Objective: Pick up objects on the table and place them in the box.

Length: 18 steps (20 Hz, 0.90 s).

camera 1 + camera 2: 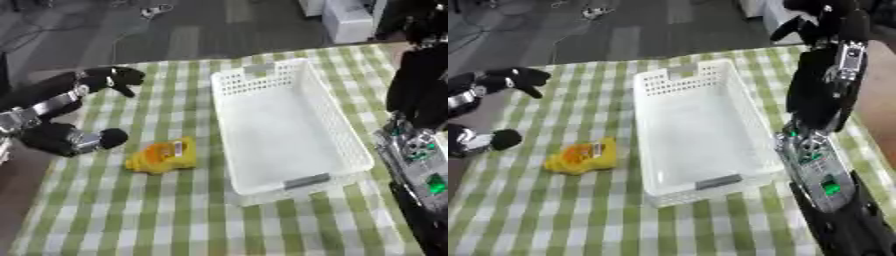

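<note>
The yellow object (162, 157) is lying on the checked tablecloth (175, 215), just left of the white box (280, 135), which looks empty. The left hand (114, 80) is hovering above and left of the box, fingers spread, holding nothing. A low approach could be pushing the object away. The right hand (815, 20) is partly cut off; I cannot tell its fingers.

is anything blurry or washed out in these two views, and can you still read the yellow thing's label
Both views are soft throughout. In the left eye view the yellow object shows an orange label, unreadable; the white basket floor looks washed out. In the right eye view the right hand is dark, with silver metal joints and green lights visible.
</note>
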{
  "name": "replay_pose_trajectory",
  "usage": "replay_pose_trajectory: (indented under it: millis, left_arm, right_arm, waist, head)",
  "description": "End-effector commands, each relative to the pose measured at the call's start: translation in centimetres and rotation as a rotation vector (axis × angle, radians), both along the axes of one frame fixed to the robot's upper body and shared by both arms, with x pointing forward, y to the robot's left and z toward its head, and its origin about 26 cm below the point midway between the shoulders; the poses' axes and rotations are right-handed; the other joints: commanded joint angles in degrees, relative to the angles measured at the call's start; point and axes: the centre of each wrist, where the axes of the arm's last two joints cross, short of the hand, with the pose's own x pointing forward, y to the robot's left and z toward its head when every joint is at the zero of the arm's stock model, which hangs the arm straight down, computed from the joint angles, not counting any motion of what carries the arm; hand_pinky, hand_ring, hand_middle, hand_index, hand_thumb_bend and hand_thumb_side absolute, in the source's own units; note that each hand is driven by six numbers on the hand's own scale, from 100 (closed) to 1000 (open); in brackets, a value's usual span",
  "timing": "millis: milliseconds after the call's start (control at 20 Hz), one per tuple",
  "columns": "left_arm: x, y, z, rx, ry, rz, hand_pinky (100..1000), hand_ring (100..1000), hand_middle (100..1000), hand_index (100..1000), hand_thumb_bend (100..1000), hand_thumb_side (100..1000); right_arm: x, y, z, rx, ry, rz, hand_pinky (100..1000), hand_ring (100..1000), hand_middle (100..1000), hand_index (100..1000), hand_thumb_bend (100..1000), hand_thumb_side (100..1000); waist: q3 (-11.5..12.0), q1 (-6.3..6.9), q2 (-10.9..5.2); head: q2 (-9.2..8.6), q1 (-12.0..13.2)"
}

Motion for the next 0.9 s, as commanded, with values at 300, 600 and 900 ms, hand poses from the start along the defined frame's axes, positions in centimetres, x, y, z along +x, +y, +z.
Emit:
replay_pose_trajectory:
  millis: [300, 600, 900]
  left_arm:
    - [0.4, -0.8, 0.9, 0.001, 0.02, -0.043, 974, 815, 946, 979, 463, 914]
    - [0.6, -1.7, 0.7, 0.001, 0.041, -0.072, 977, 816, 946, 981, 463, 918]
    - [1.0, -2.3, 0.1, -0.015, 0.047, -0.068, 968, 809, 940, 975, 448, 927]
  right_arm:
    - [0.0, 0.2, 1.0, -0.011, -0.032, 0.017, 367, 618, 639, 736, 100, 933]
    - [0.1, 0.2, 1.0, -0.01, -0.031, 0.02, 367, 618, 639, 736, 100, 933]
    - [0.1, 0.2, 1.0, -0.009, -0.031, 0.022, 367, 618, 639, 737, 100, 933]
  waist:
    - [-0.1, 0.01, -0.42]
    - [-0.1, -0.02, -0.38]
    - [-0.1, -0.05, -0.36]
  head:
    - [-0.18, -0.8]
    - [-0.18, -0.7]
    - [-0.18, -0.4]
